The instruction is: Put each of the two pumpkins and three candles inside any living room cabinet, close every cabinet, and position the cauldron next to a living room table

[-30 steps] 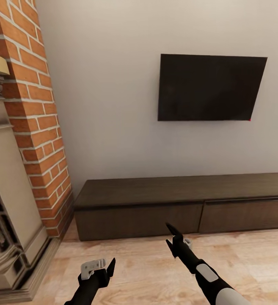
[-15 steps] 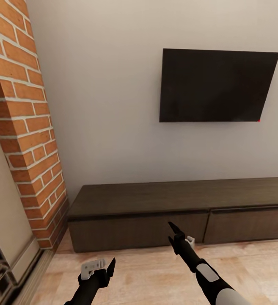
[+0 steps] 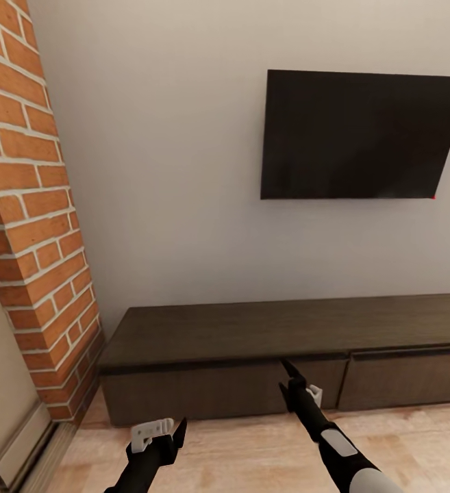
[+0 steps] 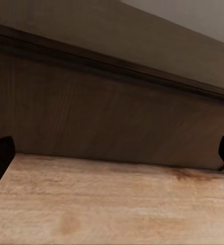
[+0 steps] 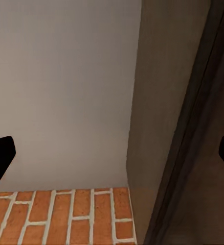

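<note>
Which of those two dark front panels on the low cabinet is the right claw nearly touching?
The left panel: the right gripper sits at its right end, by the seam. The right panel lies further off.

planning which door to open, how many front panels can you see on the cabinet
2: the left front panel near the brick column, and the right front panel running out of frame. The cabinet continues rightward, so more may be hidden.
</note>
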### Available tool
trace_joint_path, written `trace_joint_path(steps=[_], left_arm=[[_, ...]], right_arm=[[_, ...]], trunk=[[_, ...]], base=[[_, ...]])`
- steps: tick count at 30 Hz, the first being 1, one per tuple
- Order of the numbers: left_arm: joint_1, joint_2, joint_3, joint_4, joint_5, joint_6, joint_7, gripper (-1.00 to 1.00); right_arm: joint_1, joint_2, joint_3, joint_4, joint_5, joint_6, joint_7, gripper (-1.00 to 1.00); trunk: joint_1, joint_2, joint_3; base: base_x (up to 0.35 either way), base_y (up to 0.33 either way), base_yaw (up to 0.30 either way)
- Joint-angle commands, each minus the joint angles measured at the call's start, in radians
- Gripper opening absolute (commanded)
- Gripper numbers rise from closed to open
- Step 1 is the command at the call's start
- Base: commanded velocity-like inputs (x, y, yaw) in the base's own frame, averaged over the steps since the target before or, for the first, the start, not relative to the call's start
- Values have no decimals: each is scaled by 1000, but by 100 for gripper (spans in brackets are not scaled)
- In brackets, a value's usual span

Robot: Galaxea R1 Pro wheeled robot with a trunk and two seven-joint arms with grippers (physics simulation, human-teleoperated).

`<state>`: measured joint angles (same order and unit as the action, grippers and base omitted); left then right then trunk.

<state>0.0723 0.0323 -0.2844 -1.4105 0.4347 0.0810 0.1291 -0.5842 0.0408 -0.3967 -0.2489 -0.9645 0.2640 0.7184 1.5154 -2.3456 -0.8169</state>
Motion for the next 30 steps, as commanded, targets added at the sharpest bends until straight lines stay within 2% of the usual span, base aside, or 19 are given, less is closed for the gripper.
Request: trace_joint_path(steps=[1, 6, 13, 22, 30], left_arm=[[0, 1, -2, -2, 9, 3, 7, 100], [0, 1, -2, -1, 9, 4, 7, 100], [0, 1, -2, -5, 9, 3, 6, 100], [0, 1, -2, -5, 9, 9, 7, 100], [0, 1, -4, -5, 9, 4, 7, 100]], right_arm=[[0, -1, -10, 1, -8, 9, -4, 100], [0, -6, -14, 3, -6, 13, -26, 100], [0, -8, -26, 3, -8, 16, -101, 100], [0, -9, -29, 5, -9, 40, -111, 100], [1, -10, -30, 5, -11, 62, -109, 100]], trunk=[[0, 0, -1], [0, 0, -1], [0, 0, -1], [0, 0, -1], [0, 0, -1]], base=[[206, 0, 0], [189, 0, 0], [64, 1, 0], [133, 94, 0], [33, 24, 0]])
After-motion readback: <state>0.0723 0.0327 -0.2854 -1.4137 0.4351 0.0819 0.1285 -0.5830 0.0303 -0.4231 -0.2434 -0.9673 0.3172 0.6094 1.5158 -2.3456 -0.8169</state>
